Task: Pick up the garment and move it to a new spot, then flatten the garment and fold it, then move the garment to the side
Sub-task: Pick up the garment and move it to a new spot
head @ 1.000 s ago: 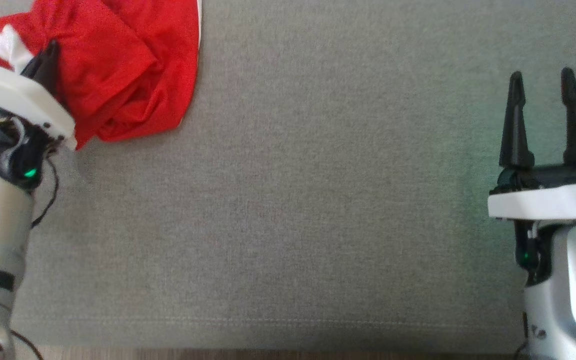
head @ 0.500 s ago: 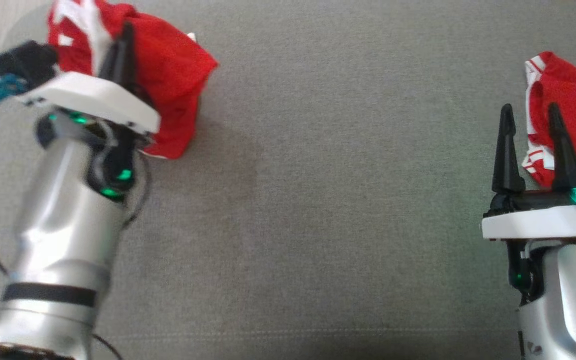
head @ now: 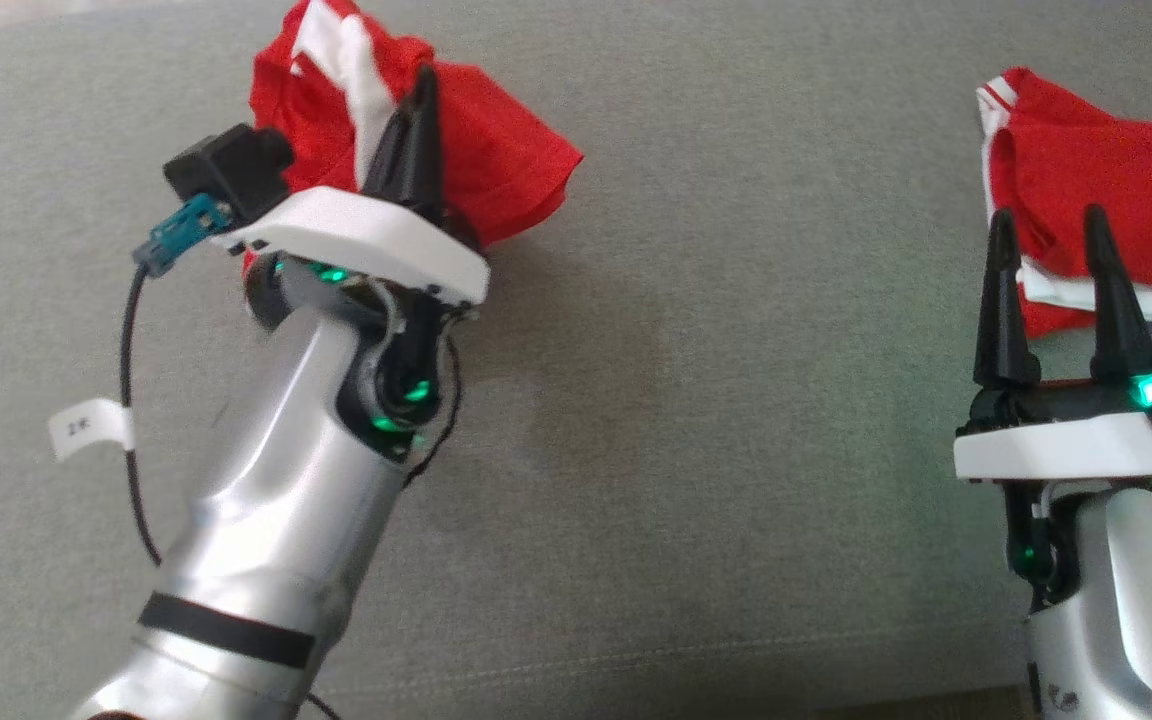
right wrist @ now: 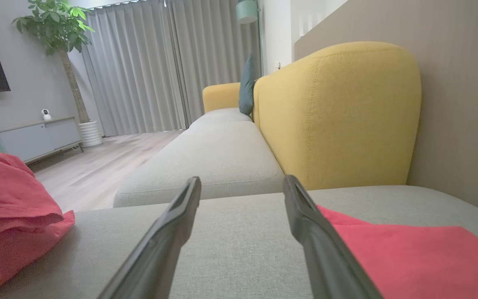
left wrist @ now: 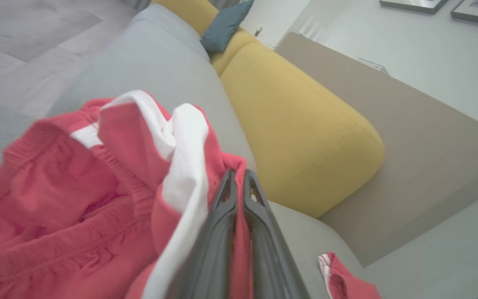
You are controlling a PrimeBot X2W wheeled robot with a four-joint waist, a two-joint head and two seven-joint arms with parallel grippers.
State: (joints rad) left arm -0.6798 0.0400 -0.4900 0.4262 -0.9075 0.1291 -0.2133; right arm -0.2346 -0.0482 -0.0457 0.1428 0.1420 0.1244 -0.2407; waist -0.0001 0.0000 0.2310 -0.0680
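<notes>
The garment (head: 511,160), red shorts with white stripes and a gathered waistband, is bunched into a loose wad over the far left part of the grey sofa seat (head: 736,450). In the left wrist view the garment (left wrist: 56,199) spreads to the left of the fingers, with a white stripe folded over just beside them. The right wrist view shows the garment (right wrist: 10,207) as a red heap at its left edge; whether its lowest folds touch the seat cannot be told.

The left claw (head: 423,90) is pressed together and pinches a fold of the red cloth, which shows between the two dark fingers of the left claw (left wrist: 237,178).

The right claw (head: 1048,215) is spread wide and holds nothing, low over the right part of the seat. Its fingers point toward a second red cloth (head: 1116,190) with white trim that lies flat on the seat, just beyond and to the right of the right claw (right wrist: 241,180).

A yellow backrest (right wrist: 338,112) rises behind the seat, with a blue cushion (left wrist: 222,25) farther along it. A black cable (head: 126,340) with a white label (head: 91,428) hangs beside the left arm.
</notes>
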